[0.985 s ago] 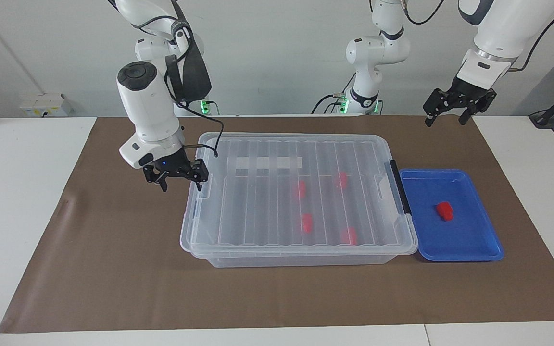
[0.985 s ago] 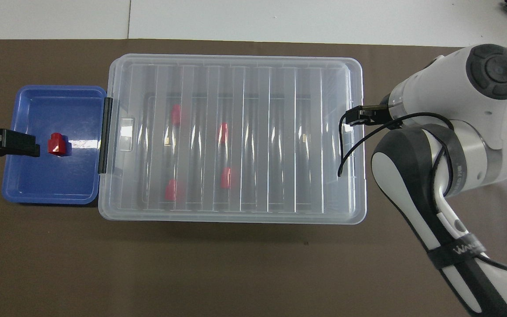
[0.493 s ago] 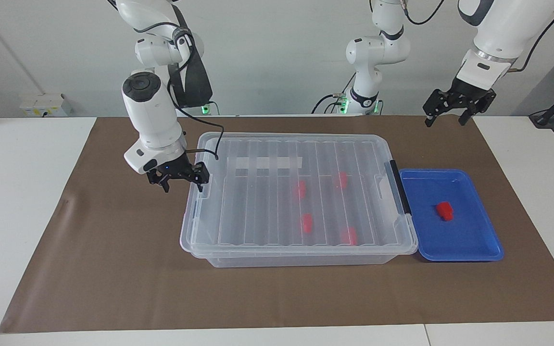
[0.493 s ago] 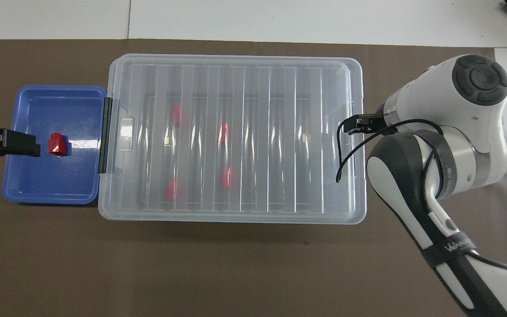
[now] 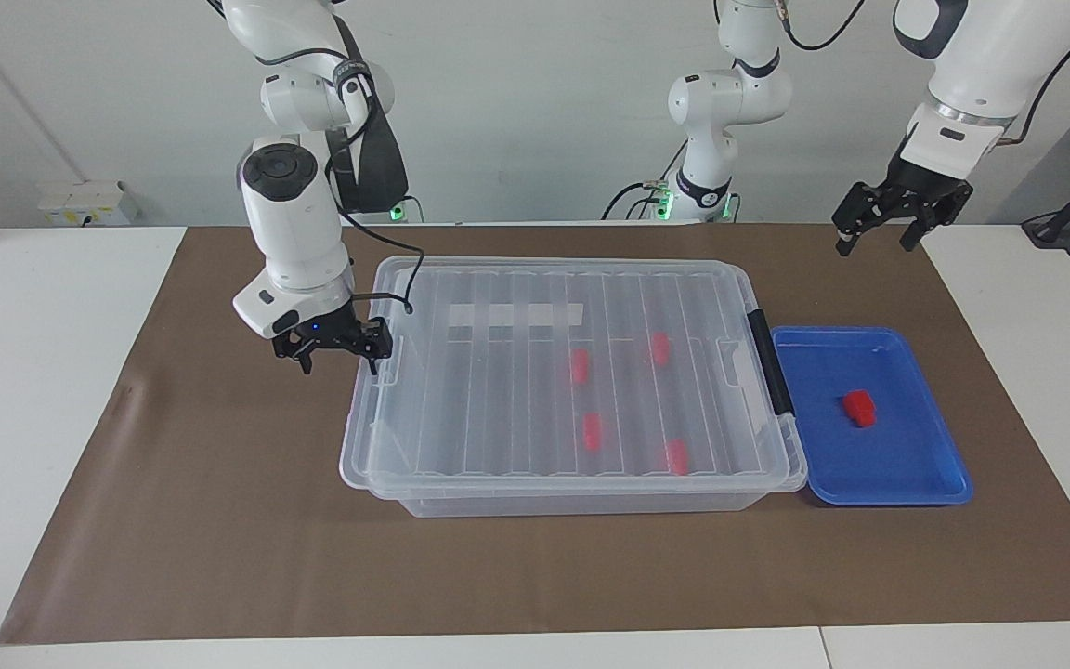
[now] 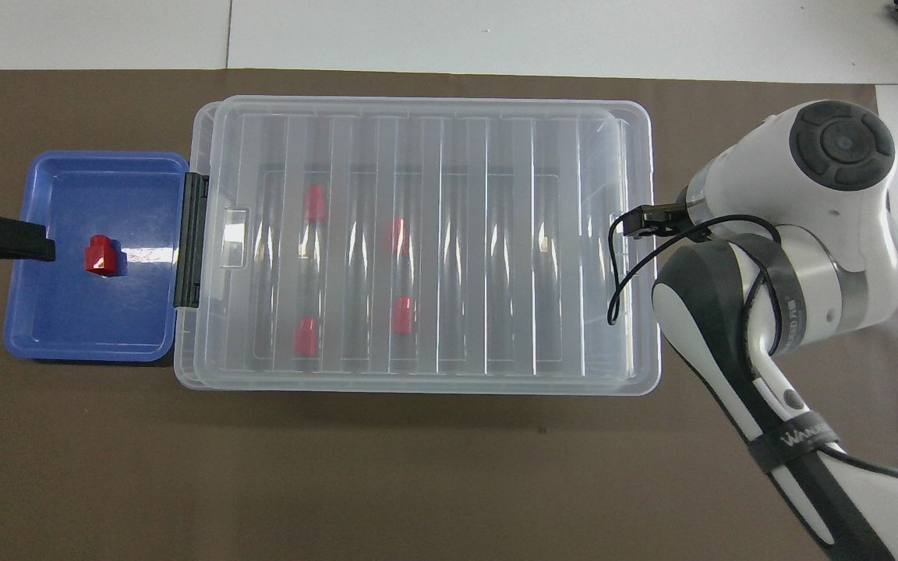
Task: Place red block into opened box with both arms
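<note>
One red block [image 5: 859,407] [image 6: 100,255] lies in the blue tray [image 5: 906,465] [image 6: 67,327]. The clear box [image 5: 572,502] [image 6: 418,387] stands beside the tray, with several more red blocks showing through its ribbed lid [image 5: 498,409] [image 6: 496,234]. The lid sits shifted toward the right arm's end and overhangs the box there. My right gripper [image 5: 338,358] [image 6: 646,221] is open at that end of the lid, one fingertip [image 5: 375,360] against the lid's rim. Raised over the mat beside the tray, my left gripper [image 5: 874,243] [image 6: 5,241] hangs open and holds nothing.
A brown mat [image 5: 219,520] covers the middle of the white table. The box's black handle [image 5: 770,362] sits at the end that meets the tray. The right arm's cable [image 6: 613,296] hangs over the lid's end.
The lid has slid toward the right arm's end of the table, with my right gripper moving the same way. My left gripper has drifted a little toward its own end.
</note>
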`<act>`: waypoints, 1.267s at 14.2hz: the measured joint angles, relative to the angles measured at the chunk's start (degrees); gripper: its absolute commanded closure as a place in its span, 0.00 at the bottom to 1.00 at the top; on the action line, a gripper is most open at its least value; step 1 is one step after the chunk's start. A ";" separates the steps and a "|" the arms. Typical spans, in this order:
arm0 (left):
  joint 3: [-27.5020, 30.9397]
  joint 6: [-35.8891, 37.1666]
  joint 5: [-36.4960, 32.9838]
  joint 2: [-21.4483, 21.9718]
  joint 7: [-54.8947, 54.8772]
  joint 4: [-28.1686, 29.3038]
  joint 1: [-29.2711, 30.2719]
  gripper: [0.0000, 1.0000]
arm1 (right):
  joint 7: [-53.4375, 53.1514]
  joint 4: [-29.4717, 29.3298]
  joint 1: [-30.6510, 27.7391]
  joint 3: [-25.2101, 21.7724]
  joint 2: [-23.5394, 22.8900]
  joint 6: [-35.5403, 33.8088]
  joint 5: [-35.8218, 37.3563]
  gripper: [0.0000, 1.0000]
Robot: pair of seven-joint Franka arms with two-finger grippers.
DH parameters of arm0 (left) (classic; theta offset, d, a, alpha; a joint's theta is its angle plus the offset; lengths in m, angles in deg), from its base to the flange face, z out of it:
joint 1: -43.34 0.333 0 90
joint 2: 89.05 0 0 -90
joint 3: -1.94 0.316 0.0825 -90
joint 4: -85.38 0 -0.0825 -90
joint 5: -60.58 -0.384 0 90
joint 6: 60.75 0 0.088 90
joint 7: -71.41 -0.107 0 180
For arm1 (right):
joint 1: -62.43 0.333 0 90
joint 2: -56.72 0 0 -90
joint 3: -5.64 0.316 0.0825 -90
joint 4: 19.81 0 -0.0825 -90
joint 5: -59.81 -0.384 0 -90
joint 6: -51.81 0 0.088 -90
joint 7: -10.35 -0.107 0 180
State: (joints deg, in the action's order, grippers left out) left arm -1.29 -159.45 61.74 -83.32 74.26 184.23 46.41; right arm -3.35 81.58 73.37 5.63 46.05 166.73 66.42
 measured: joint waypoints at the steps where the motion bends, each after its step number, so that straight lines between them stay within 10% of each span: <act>1: 0.02 -2.87 -0.02 0.54 0.00 2.21 0.47 0.00 | 0.00 0.00 -0.19 -0.12 0.00 -0.01 0.96 0.00; 9: 0.12 -20.10 -2.80 2.57 -2.58 15.89 3.35 0.00 | 0.38 0.03 -4.48 -0.42 0.01 -0.12 4.04 0.00; 18: 0.19 -36.55 -2.81 -9.68 -5.51 20.31 8.84 0.00 | 0.38 0.02 -8.25 -0.50 0.11 -1.20 6.45 0.00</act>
State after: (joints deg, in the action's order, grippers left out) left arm -1.09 -195.99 58.94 -93.00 68.75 204.54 55.25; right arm -2.96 81.60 65.13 5.13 46.16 165.53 72.86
